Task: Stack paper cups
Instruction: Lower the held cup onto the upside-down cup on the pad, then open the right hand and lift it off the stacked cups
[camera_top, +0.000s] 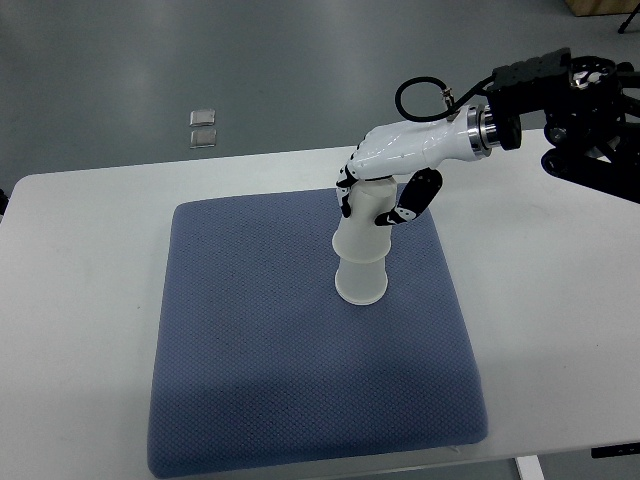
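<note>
Right hand (385, 185) wrapped around top cup (368, 210), seating it over bottom cup (361, 278) mid-pad (250, 400). Stacking step; next likely needs fingers releasing, lifting straight up.

The right hand (385, 185) covers the top of the upper paper cup (367, 225), but its rim is in view. Behind the hand, its arm (580, 100) is cut off by the picture's right edge. Below it, the blue mat's (250, 380) near-left corner is just in view.

two stacked paper cups (362, 255), one blue mat (270, 350), one robot hand (385, 185)
</note>
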